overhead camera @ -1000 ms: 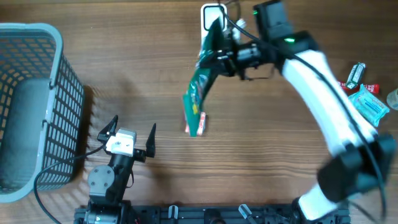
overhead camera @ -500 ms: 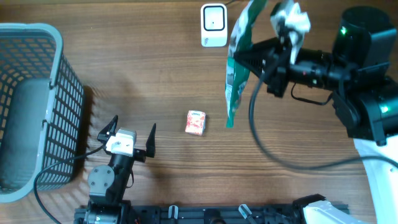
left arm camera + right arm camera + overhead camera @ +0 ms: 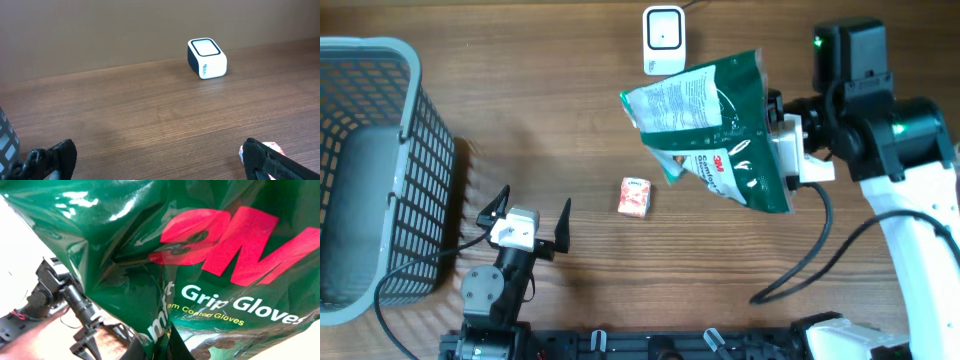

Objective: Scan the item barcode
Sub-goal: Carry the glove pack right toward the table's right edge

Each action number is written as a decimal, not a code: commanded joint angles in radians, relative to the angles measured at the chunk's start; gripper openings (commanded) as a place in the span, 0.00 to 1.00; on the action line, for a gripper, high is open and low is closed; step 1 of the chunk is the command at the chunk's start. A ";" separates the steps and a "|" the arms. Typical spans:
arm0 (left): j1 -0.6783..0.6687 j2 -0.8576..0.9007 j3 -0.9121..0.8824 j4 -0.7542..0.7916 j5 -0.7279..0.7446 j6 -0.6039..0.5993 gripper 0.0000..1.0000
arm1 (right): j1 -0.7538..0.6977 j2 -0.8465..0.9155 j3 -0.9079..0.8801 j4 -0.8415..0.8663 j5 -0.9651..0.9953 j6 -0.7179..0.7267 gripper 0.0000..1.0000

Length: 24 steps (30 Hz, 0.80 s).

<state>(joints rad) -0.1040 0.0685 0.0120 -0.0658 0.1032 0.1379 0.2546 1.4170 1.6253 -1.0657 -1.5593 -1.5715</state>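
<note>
Right claw: clamped shut on glove bag, held aloft.
Left claw: wide open, empty.
Scanner: just beyond bag's far corner from right claw; scan seemingly pending.

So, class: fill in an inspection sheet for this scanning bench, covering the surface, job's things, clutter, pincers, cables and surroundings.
Surface: brown wooden table.
Job's things: green bag of gloves, held up near the white scanner, which stands at the table's far edge.
Clutter: small red-and-white carton lying mid-table; grey mesh basket at the left edge.
Grippers: left pincer open and empty; right pincer shut on the bag's edge.
Cables: black cable looping from the right arm; another by the left arm's base.
Surroundings: nothing seen.
</note>
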 commanded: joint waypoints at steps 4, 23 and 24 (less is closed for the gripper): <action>-0.005 -0.001 -0.006 0.000 0.012 0.012 1.00 | 0.006 0.106 -0.001 0.002 -0.063 0.201 0.04; -0.005 -0.001 -0.006 0.000 0.012 0.012 1.00 | -0.315 0.126 0.000 0.160 0.039 2.069 0.04; -0.005 -0.001 -0.006 0.000 0.012 0.012 1.00 | -0.318 0.126 0.000 0.159 0.040 2.070 0.04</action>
<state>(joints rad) -0.1040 0.0685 0.0120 -0.0658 0.1036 0.1379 -0.0563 1.5436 1.6249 -0.9043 -1.5417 0.4347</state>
